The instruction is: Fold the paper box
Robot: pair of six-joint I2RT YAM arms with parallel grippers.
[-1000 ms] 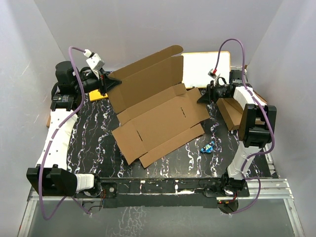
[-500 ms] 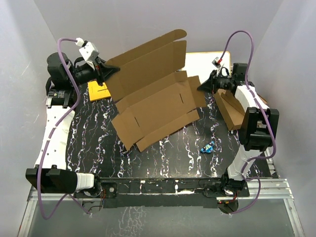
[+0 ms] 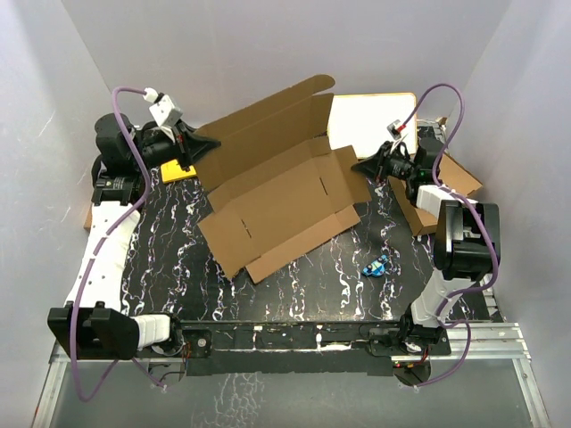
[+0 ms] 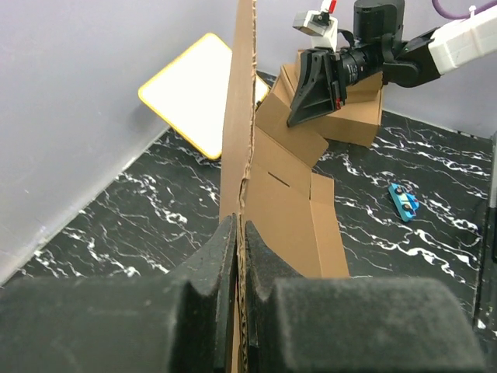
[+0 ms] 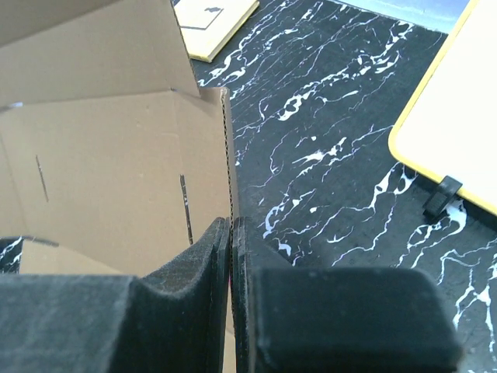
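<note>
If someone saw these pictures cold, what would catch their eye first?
The large paper box sprawls half-unfolded across the middle of the black marbled table, its far panel tilted up. The left gripper pinches its far-left edge and the right gripper pinches a flap on its right side. A small blue object lies alone on the table toward the near right.
</note>
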